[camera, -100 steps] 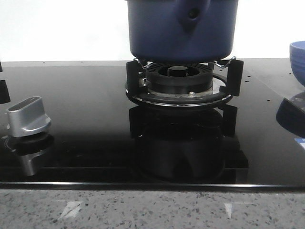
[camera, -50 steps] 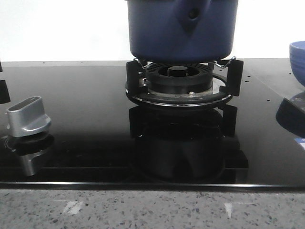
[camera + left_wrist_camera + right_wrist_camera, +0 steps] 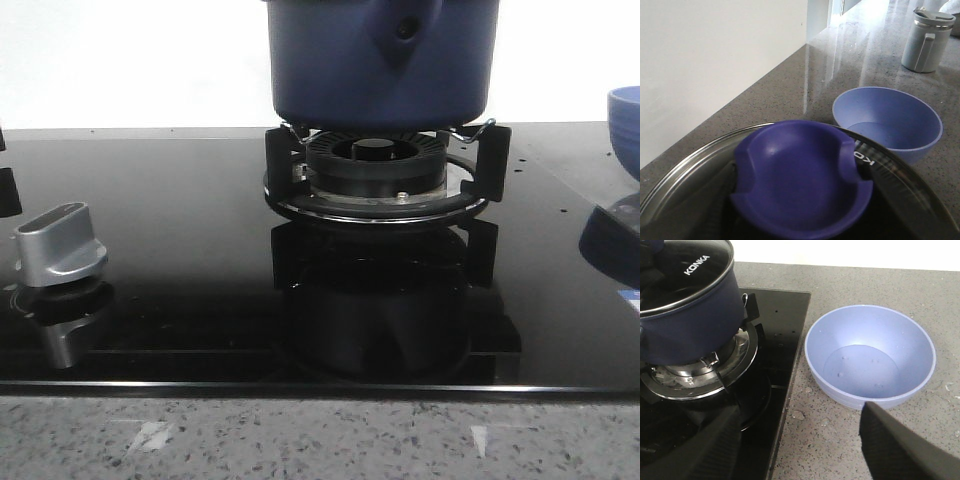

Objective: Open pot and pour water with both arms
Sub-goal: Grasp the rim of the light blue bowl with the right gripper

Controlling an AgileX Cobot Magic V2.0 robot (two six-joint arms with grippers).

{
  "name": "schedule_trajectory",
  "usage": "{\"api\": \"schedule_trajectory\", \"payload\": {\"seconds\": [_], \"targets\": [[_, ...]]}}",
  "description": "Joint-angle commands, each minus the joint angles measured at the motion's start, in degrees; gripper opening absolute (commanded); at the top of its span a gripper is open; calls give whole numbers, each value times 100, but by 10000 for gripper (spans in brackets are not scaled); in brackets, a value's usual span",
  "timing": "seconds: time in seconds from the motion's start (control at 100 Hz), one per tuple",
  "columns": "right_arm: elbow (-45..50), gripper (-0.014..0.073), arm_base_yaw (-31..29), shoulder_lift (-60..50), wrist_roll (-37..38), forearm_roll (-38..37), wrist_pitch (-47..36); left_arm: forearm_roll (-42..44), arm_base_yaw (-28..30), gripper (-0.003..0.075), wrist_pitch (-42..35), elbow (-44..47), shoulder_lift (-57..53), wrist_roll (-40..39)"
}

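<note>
The dark navy pot (image 3: 380,60) stands on the burner grate (image 3: 480,160), its handle mount and small hole facing the front camera. Its glass lid (image 3: 685,270) is on; the steel rim (image 3: 690,165) shows in the left wrist view. My left gripper (image 3: 797,172) sits over the lid, its dark fingers (image 3: 722,200) against both sides of the blue lid knob (image 3: 800,165). My right gripper (image 3: 800,455) hangs open above the counter, between the pot (image 3: 690,325) and the light blue bowl (image 3: 870,355). Any water in the pot is hidden.
The bowl (image 3: 890,120) stands on the speckled counter right of the black glass hob (image 3: 180,220), at the front view's right edge (image 3: 625,125). A silver stove knob (image 3: 60,245) is at front left. A grey jug (image 3: 927,40) stands farther along the counter. A white wall is behind.
</note>
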Motion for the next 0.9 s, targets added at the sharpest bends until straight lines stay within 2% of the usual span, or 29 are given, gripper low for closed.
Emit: {"api": "schedule_trajectory", "payload": {"seconds": [0.0, 0.26, 0.47, 0.71, 0.89], "targets": [[-200, 456, 19, 66, -42, -50, -365, -313, -34, 306, -22, -174, -230, 6], [-200, 456, 19, 74, -42, -119, -365, -539, 19, 302, 41, -174, -350, 6], [-211, 455, -114, 315, 74, -370, -198, -539, 334, 302, 160, -174, -862, 6], [-302, 455, -641, 1277, 477, -370, -181, -539, 951, 302, 261, -174, -1561, 6], [-1024, 455, -1160, 2382, 591, -198, -77, -529, 1494, 302, 322, -174, -1896, 6]]}}
